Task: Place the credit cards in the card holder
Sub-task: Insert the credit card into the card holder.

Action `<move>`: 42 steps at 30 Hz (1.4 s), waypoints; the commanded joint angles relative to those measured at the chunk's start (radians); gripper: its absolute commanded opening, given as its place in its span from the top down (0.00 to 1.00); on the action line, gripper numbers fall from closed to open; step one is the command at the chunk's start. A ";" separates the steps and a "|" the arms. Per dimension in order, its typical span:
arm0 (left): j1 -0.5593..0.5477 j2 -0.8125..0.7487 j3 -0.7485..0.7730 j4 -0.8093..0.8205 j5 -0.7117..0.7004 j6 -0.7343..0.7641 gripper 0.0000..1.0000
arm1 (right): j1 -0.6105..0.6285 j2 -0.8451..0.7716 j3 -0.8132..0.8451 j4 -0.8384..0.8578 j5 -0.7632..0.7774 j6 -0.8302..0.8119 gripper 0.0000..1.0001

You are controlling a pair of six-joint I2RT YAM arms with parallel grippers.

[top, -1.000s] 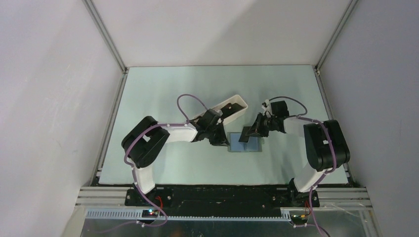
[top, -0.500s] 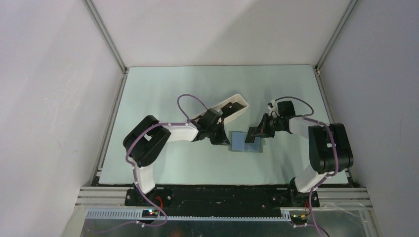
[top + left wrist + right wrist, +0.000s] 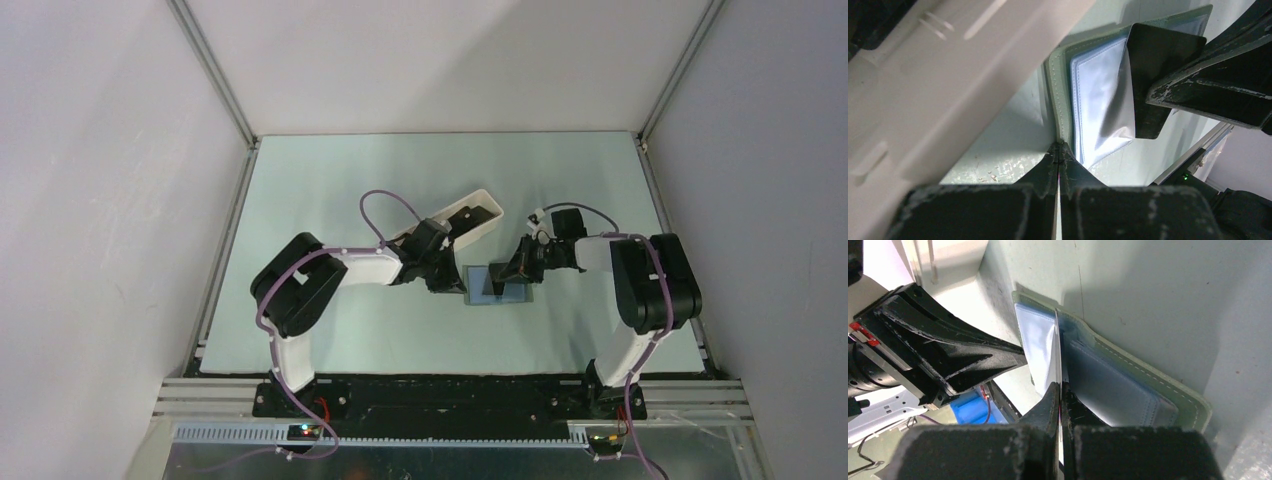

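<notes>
Your left fingers (image 3: 1040, 172) are pressed together, tips on the green edge of the card holder (image 3: 497, 288) at the centre of the overhead view, likely to keep it from sliding on the desk (image 3: 350, 180). Your right fingers (image 3: 1045, 405) pinch one credit card (image 3: 1160, 60) on edge, its leading edge at the blue-grey pocket, angled to slide in.
</notes>
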 commanded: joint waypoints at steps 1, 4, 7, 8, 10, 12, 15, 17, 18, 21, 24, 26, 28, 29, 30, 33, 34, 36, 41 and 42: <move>-0.003 0.088 -0.021 -0.108 -0.041 0.014 1.00 | 0.022 0.025 0.000 -0.072 -0.027 -0.045 1.00; -0.002 0.090 -0.020 -0.108 -0.043 0.014 1.00 | 0.022 0.005 -0.004 -0.166 -0.013 -0.083 1.00; -0.003 0.090 -0.020 -0.108 -0.043 0.016 1.00 | 0.011 -0.022 -0.005 -0.209 -0.024 -0.097 1.00; -0.003 0.090 -0.020 -0.108 -0.044 0.017 1.00 | 0.000 -0.024 -0.005 -0.216 -0.034 -0.093 1.00; -0.002 0.090 -0.021 -0.108 -0.047 0.019 1.00 | -0.013 -0.017 0.005 -0.228 -0.065 -0.092 1.00; -0.003 0.090 -0.019 -0.109 -0.047 0.022 1.00 | -0.016 -0.001 0.032 -0.272 -0.086 -0.115 1.00; -0.002 0.090 -0.016 -0.111 -0.049 0.024 1.00 | -0.016 0.020 0.059 -0.326 -0.097 -0.147 1.00; -0.003 0.091 -0.012 -0.112 -0.048 0.026 1.00 | -0.012 0.041 0.071 -0.339 -0.093 -0.156 1.00; -0.003 0.092 -0.011 -0.112 -0.047 0.027 1.00 | -0.011 0.061 0.078 -0.342 -0.091 -0.158 1.00; -0.002 0.094 -0.006 -0.114 -0.042 0.031 1.00 | 0.001 0.085 0.082 -0.354 -0.083 -0.163 1.00; -0.003 0.093 -0.003 -0.113 -0.039 0.033 1.00 | 0.015 0.086 0.078 -0.346 -0.059 -0.160 1.00; -0.002 0.093 -0.001 -0.115 -0.037 0.035 1.00 | 0.016 0.092 0.083 -0.326 -0.071 -0.143 1.00; -0.002 0.093 -0.001 -0.115 -0.037 0.037 1.00 | 0.009 0.090 0.087 -0.306 -0.089 -0.125 1.00; -0.002 0.092 -0.001 -0.116 -0.037 0.038 1.00 | 0.005 0.090 0.099 -0.314 -0.088 -0.125 1.00; -0.002 0.092 -0.002 -0.117 -0.038 0.038 1.00 | 0.003 0.089 0.101 -0.316 -0.087 -0.126 1.00; -0.003 0.094 0.002 -0.117 -0.035 0.040 1.00 | -0.003 0.105 0.119 -0.330 -0.112 -0.140 1.00; -0.004 0.095 0.005 -0.118 -0.033 0.041 1.00 | 0.001 0.117 0.125 -0.337 -0.133 -0.152 1.00; -0.005 0.097 0.010 -0.121 -0.030 0.044 1.00 | 0.012 0.163 0.148 -0.374 -0.155 -0.177 1.00; -0.005 0.098 0.018 -0.128 -0.027 0.050 1.00 | 0.041 0.225 0.161 -0.397 -0.130 -0.204 1.00; -0.005 0.098 0.020 -0.130 -0.028 0.051 1.00 | 0.048 0.231 0.163 -0.398 -0.124 -0.206 1.00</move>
